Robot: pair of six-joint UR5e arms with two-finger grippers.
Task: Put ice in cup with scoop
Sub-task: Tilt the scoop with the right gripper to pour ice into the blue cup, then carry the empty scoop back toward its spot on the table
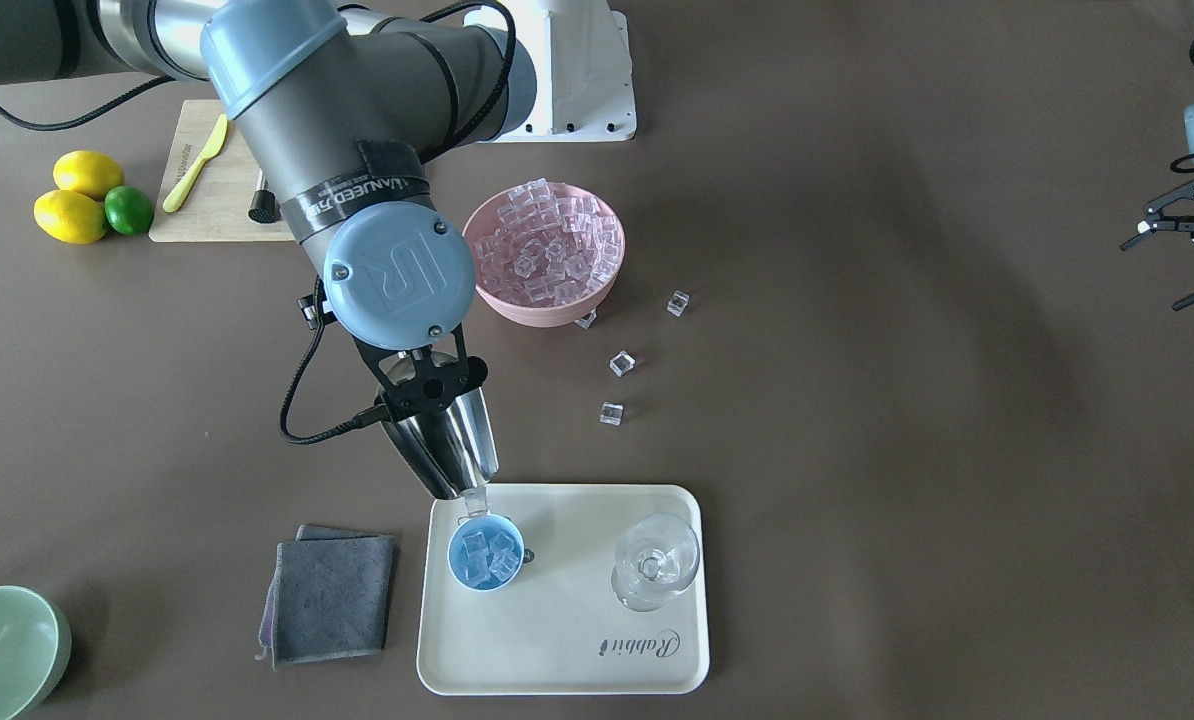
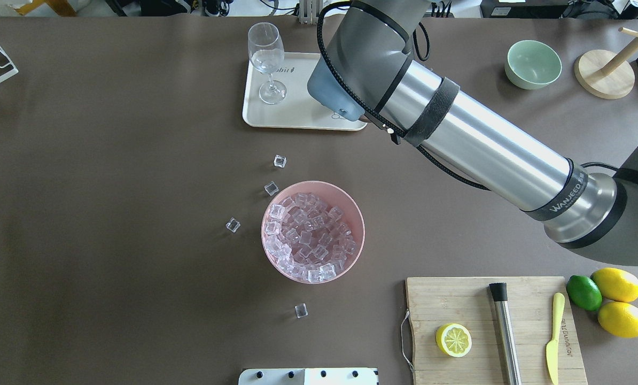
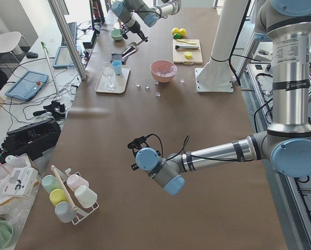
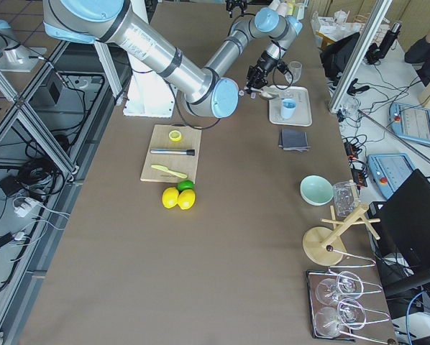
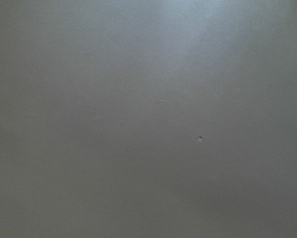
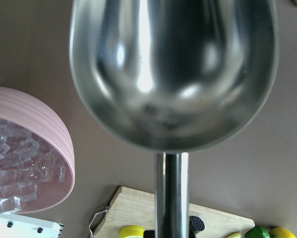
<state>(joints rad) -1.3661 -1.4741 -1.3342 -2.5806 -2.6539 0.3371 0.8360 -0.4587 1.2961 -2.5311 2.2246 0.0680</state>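
My right gripper [image 1: 427, 385] is shut on the rod handle of the steel scoop [image 1: 447, 445]. The scoop tilts mouth-down just above the light-blue cup [image 1: 486, 553] on the cream tray [image 1: 557, 620]. The cup holds several ice cubes, and one cube [image 1: 474, 497] sits at the scoop's lip. In the right wrist view the scoop's trough [image 6: 173, 74] looks empty. A pink bowl [image 1: 547, 310] behind holds many ice cubes [image 1: 547, 245]. In the overhead view my arm hides the cup. My left gripper [image 1: 1192, 245] is open and empty far off.
Loose cubes [image 1: 622, 363] lie on the table between bowl and tray. A clear stemmed glass [image 1: 655, 560] stands on the tray. A grey cloth [image 1: 329, 595] lies beside the tray, and a pale-green bowl [image 1: 7, 650] stands further off. A cutting board [image 2: 492, 326] with lemons stands by my base.
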